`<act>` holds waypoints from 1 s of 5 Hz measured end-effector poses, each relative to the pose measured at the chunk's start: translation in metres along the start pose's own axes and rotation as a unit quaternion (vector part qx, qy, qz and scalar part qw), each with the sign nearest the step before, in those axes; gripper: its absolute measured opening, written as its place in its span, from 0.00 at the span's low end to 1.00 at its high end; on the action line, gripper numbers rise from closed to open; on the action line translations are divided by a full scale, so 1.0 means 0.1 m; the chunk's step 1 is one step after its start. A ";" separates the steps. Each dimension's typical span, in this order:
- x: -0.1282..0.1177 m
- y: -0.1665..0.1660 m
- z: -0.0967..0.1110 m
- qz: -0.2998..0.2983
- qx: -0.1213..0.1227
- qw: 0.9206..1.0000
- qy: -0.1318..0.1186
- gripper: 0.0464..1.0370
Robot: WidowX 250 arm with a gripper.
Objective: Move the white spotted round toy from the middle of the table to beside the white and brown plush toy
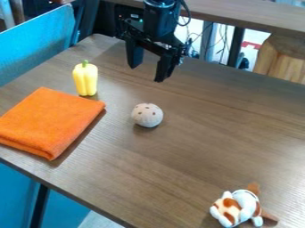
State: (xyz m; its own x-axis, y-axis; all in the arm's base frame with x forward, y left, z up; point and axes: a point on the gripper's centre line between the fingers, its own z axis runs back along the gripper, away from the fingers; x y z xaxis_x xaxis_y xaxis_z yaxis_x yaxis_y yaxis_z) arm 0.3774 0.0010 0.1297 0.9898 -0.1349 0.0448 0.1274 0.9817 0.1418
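The black gripper (146, 73) hangs above the far part of the table, open, with nothing between its fingers. Nearest to it are a yellow bell pepper (86, 79), standing upright with its green stem up to the left, and a pale round ball with dark spots (147, 115), resting on the table below. A folded orange cloth (49, 121) lies flat at the left, just in front of the pepper. At the lower right lies a small white, orange and brown plush toy (239, 207), apart from the other things.
The brown wooden table (179, 164) has its front edge running from the left down to the bottom. A blue panel (37, 41) stands behind its left edge. Another wooden surface (250, 17) and cables are beyond the far edge.
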 end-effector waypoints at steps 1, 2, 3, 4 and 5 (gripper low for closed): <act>-0.03 -0.02 -0.14 -0.003 -0.002 1.000 0.020 0.97; 0.00 -0.04 -0.28 -0.012 -0.004 1.000 0.024 0.97; -0.01 -0.06 -0.42 -0.007 -0.006 0.999 0.044 0.97; -0.01 -0.05 -0.52 0.000 -0.008 0.999 0.050 0.97; -0.03 -0.01 -0.71 0.018 -0.010 0.997 0.069 0.97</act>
State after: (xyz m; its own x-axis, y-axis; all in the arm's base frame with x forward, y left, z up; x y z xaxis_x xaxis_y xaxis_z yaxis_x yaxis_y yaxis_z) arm 0.3789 0.0099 0.0594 0.9929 -0.0810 -0.0870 0.0914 0.9881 0.1236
